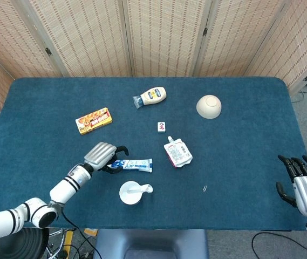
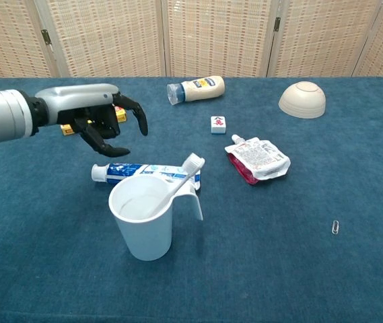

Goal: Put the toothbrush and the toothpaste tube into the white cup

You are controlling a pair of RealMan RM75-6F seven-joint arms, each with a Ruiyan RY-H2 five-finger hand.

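The white cup (image 2: 144, 218) (image 1: 131, 193) stands near the table's front edge, with a white toothbrush (image 2: 178, 182) (image 1: 143, 189) leaning in it, head up over the rim. Just behind the cup lies the blue and white toothpaste tube (image 2: 144, 173) (image 1: 133, 164), cap to the left. My left hand (image 2: 93, 118) (image 1: 103, 156) hovers over the tube's cap end with its fingers curved down and apart, holding nothing. My right hand (image 1: 302, 186) rests open beyond the table's right front corner, seen only in the head view.
A mayonnaise bottle (image 2: 196, 89) lies at the back middle, and an upturned cream bowl (image 2: 302, 99) sits back right. A small tile (image 2: 218, 124), a red and white pouch (image 2: 257, 159), a yellow snack box (image 1: 94, 120) and a paperclip (image 2: 336, 227) are scattered on the blue cloth.
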